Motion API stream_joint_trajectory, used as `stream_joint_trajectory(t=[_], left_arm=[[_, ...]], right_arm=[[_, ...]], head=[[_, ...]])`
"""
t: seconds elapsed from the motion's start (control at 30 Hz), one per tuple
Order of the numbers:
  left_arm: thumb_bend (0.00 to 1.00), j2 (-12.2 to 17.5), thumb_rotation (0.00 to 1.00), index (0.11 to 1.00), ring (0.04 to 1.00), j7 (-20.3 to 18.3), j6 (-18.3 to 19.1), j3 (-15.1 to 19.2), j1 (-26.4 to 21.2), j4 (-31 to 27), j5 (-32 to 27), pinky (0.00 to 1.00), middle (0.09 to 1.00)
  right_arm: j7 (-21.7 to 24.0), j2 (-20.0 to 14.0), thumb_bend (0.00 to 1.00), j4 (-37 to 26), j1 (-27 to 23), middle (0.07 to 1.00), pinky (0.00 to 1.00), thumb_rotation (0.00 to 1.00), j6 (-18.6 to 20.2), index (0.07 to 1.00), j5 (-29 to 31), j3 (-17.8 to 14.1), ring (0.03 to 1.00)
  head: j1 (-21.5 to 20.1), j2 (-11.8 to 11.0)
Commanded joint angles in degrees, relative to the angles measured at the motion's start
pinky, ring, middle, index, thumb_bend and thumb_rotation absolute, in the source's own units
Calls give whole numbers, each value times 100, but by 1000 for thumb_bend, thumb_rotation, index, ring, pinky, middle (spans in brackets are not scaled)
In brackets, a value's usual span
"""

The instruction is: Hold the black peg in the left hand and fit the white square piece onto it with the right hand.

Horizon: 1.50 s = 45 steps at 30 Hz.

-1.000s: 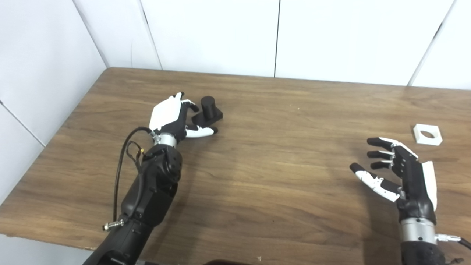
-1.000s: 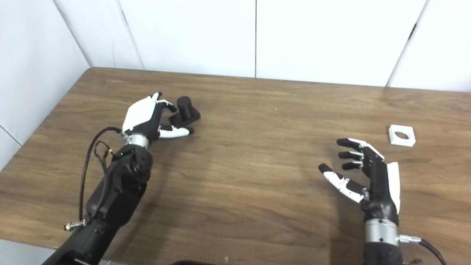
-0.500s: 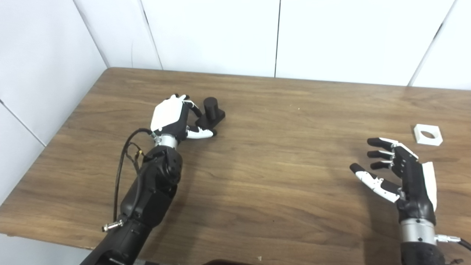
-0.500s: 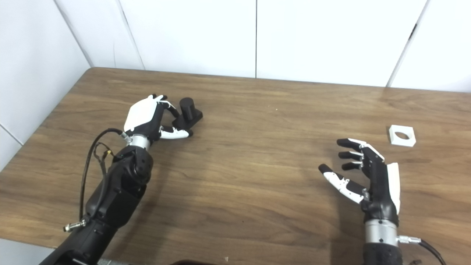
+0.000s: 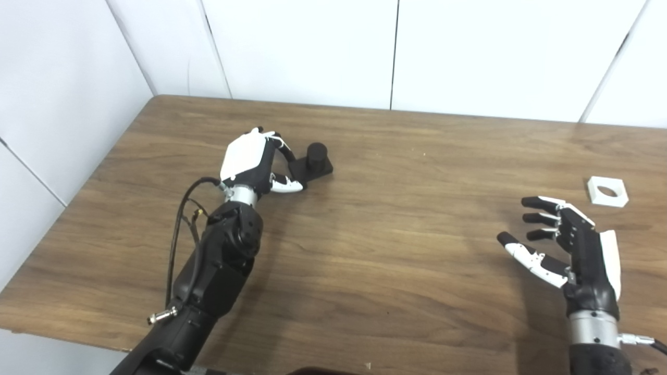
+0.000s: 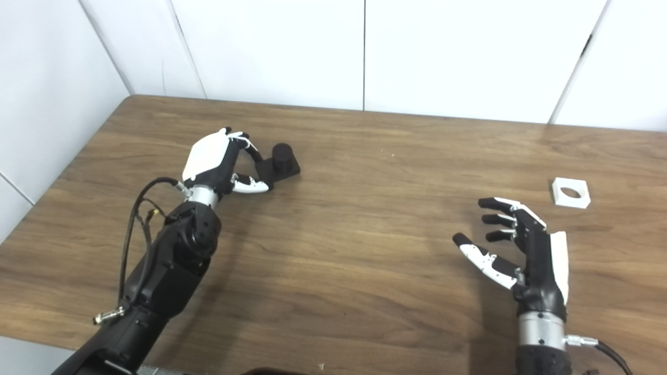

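Observation:
The black peg (image 5: 316, 155), a short cylinder on a square base, stands on the wooden table (image 5: 396, 250) at the left rear. My left hand (image 5: 258, 164) is at the base's left corner, fingers curled over it and thumb (image 5: 286, 186) against its near edge, closed on the base. The white square piece (image 5: 607, 190) with a round hole lies flat at the far right. My right hand (image 5: 570, 245) is open and empty, palm turned left, a little nearer than the white piece and apart from it.
White wall panels (image 5: 312, 47) stand behind the table and along its left side. The table's front edge (image 5: 78, 338) runs along the bottom left. A black cable (image 5: 177, 219) loops off my left forearm.
My left hand has closed its fingers on the peg's base and moved right and slightly away, and the peg has slid with it. The right hand and white piece have not moved.

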Motion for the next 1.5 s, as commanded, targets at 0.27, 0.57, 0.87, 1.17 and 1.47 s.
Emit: stream_joint_trajectory(t=[0.27,0.57,0.87,1.17,1.47], left_arm=[[519,394,87,488,1000,-687,-28,-266,60,-153,-269,1000,921],[519,523,88,488,1000,-992,-481,-464,134,-374,-713,1000,932],[518,631,88,489,1000,-1260,-1018,-664,177,-606,-1038,1000,968],[518,575,86,489,1000,-1136,-1730,-827,356,-764,-1146,1000,965],[517,533,88,491,1000,-1076,-2303,-998,453,-884,-1079,1000,966]], right_arm=[[-63,10,537,-192,13,726,531,30,-228,637,12,1,660],[-66,12,533,-204,23,727,531,32,-229,636,-6,8,657],[-81,22,531,-85,15,723,522,47,-455,633,84,2,654],[-118,23,534,-32,3,713,524,59,-530,631,100,5,655],[-125,15,528,-59,-3,710,513,68,-515,645,102,18,648]], head=[[-15,24],[-40,49],[-90,55],[-140,67],[-303,117]])
